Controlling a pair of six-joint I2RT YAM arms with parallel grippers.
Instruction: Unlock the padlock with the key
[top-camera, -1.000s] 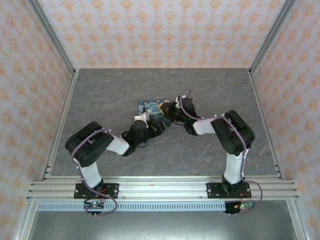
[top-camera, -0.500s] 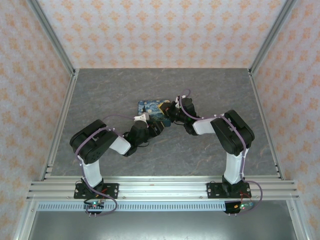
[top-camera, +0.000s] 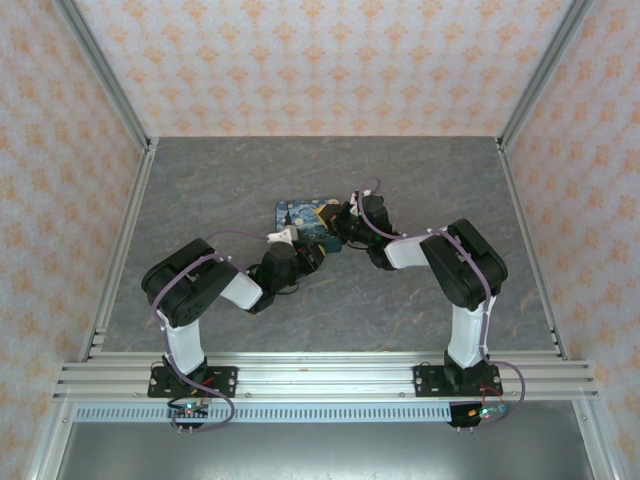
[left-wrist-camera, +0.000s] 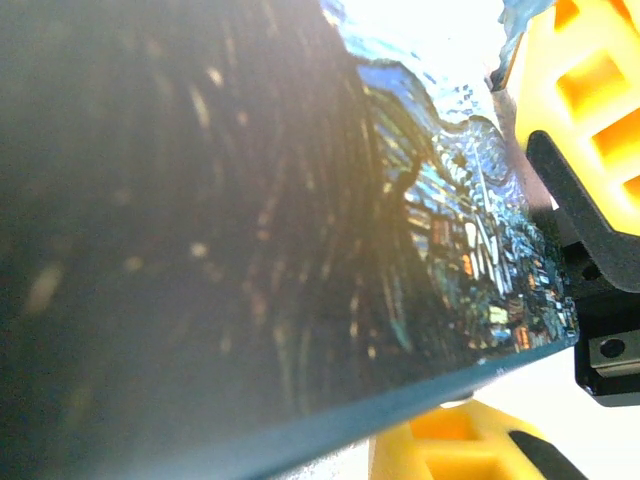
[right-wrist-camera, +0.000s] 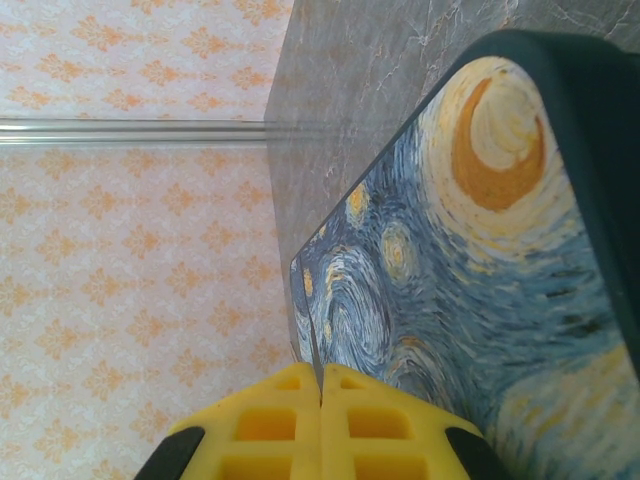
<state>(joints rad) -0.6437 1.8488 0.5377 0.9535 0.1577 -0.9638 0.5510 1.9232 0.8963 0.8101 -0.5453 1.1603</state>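
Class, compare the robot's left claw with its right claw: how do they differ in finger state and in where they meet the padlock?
The left claw has its fingers apart with an edge of the padlock between them; the right claw has its fingers pressed together. From above, the left claw is at the padlock's near edge, the right claw at its right edge. Both have yellow fingers.

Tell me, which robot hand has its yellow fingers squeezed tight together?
The right gripper: its yellow fingers touch, no gap. The left gripper's stand apart, the padlock between them.
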